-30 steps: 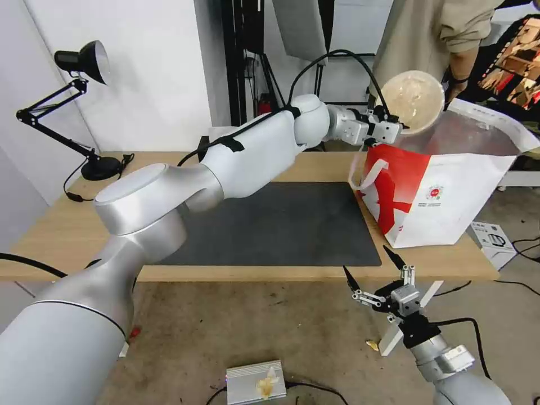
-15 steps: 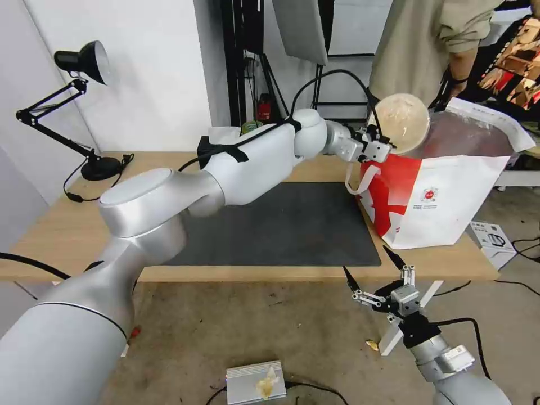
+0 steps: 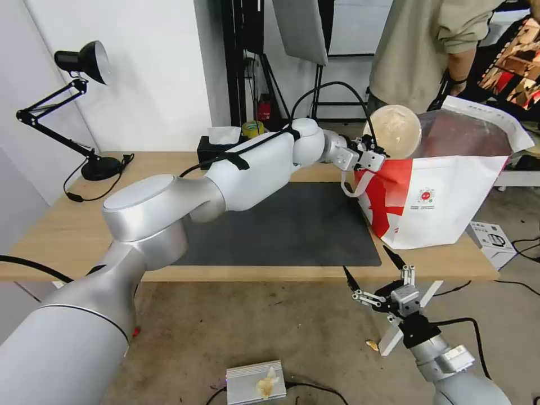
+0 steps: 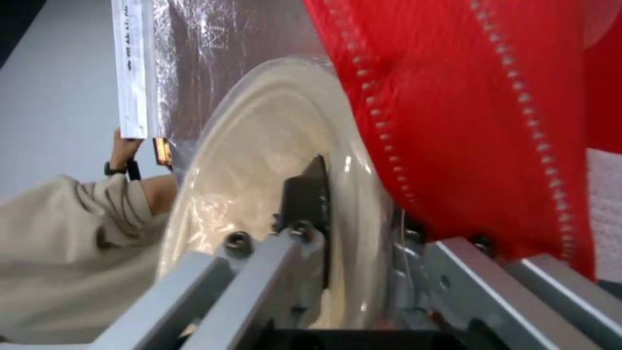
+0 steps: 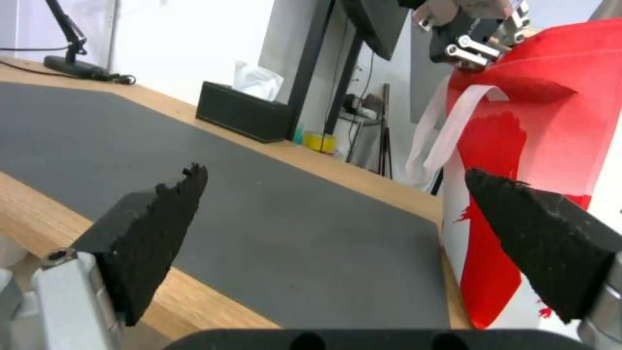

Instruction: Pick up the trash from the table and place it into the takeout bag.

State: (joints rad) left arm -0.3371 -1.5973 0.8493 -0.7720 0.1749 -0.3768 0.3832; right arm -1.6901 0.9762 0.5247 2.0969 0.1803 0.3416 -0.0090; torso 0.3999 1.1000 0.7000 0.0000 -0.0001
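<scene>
Light wood runs the length of the worktop (image 3: 67, 225), with a dark grey mat (image 3: 281, 225) spread over its middle and a white wall behind. Tipped on edge at the mouth of the takeout bag (image 3: 450, 197), the beige bowl with clear lid (image 3: 397, 130) sits partly below the bag's rim, its round face toward the head camera. The left pincer (image 3: 376, 156) is starting to open on the bowl's rim at the bowl's 7 o'clock; in the left wrist view one black pad (image 4: 310, 194) presses flat on the clear lid (image 4: 259, 170), with the bag's red panel (image 4: 466, 121) just beside it and the silvery lining (image 4: 188, 63) beyond. The bag stands at the 3 o'clock end of the mat, on the worktop, a white loop handle (image 3: 360, 183) hanging down its near side below the pincer. A person's hand (image 4: 123, 155) holds the bag's far rim.

The left arm stretches from about 8 o'clock of the head view across the mat to the bag. The right pincer (image 3: 377, 270) hangs below the worktop's front edge at 5 o'clock, fingers spread wide with nothing between them. At the 12 o'clock edge of the worktop sits a black tissue box (image 5: 243, 109), and a black desk lamp (image 3: 79, 101) stands at the 10 o'clock corner.
</scene>
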